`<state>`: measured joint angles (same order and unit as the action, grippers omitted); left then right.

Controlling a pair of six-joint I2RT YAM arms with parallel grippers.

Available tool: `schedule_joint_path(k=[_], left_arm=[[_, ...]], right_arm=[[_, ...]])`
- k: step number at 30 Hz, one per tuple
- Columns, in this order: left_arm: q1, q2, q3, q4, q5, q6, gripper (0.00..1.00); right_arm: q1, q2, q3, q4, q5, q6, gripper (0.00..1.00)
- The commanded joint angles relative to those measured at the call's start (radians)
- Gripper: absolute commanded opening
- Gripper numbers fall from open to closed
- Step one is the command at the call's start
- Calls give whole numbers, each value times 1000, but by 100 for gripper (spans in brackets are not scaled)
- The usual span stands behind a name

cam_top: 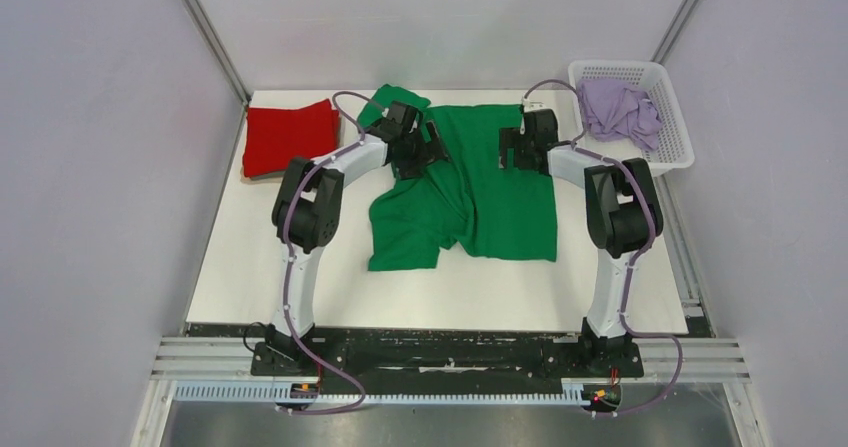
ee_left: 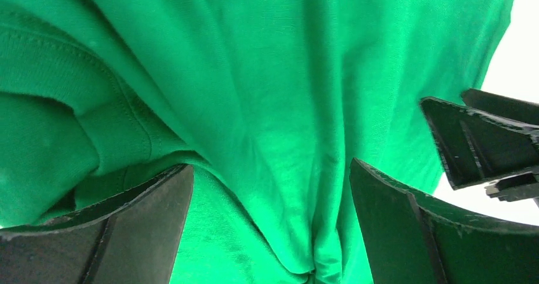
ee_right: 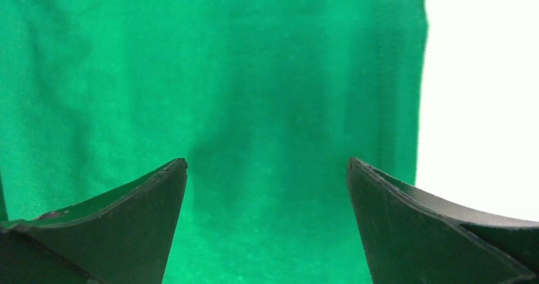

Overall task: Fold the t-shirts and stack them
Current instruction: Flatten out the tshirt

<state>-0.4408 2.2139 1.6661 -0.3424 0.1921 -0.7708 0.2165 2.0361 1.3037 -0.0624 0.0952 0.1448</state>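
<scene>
top view: green t-shirt (cam_top: pixel 480 192) is lying spread and rumpled at table (cam_top: pixel 450 292) centre, one sleeve bunching toward 11 o'clock, its lower left corner hanging toward 7 o'clock. red t-shirt (cam_top: pixel 290 137) is sitting folded at 10 o'clock, near the table's left edge, apart from the green sleeve. lilac t-shirt (cam_top: pixel 618 109) is lying crumpled in the white lattice basket (cam_top: pixel 675 137) at 2 o'clock, off the table's far right corner.

left gripper (cam_top: pixel 432 150) is hovering over the green shirt's upper left, fingers standing wide apart, a raised fold running between them in the wrist view. right gripper (cam_top: pixel 510 150) is hovering over the upper right, fingers also wide apart, nothing clamped.

bare table is showing at 6 o'clock, and at 3 o'clock beyond the shirt's straight side edge.
</scene>
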Motion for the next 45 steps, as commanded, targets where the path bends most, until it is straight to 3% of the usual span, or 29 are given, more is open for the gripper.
schedule_joint_path(k=[1, 6, 11, 19, 24, 28, 33, 39, 45], left_arm=[[44, 68, 16, -138, -137, 103, 100], [34, 1, 34, -135, -59, 170, 100], [-11, -193, -62, -156, -105, 214, 100], [-117, -685, -547, -156, -294, 107, 100], [-171, -919, -785, -244, -354, 8, 100], [-171, -1060, -942, -287, -377, -59, 100], [-169, -1142, -1092, -215, -352, -132, 98], [-164, -1149, -1145, -158, -369, -162, 78], [-155, -1117, -1150, -65, -383, -142, 74]], right_arm=[[-66, -6, 62, -50, 10, -11, 98], [-80, -147, -20, -21, -35, -31, 98], [-75, -354, -167, -16, -92, -14, 98], [-72, -846, -611, 92, -46, 67, 98], [-71, -1053, -858, 225, -121, 173, 98], [-71, -1109, -928, 239, -161, 240, 98], [-71, -1089, -962, 237, -213, 223, 98], [-72, -1047, -942, 208, -237, 215, 98], [-71, -1079, -956, 167, -160, 202, 98]])
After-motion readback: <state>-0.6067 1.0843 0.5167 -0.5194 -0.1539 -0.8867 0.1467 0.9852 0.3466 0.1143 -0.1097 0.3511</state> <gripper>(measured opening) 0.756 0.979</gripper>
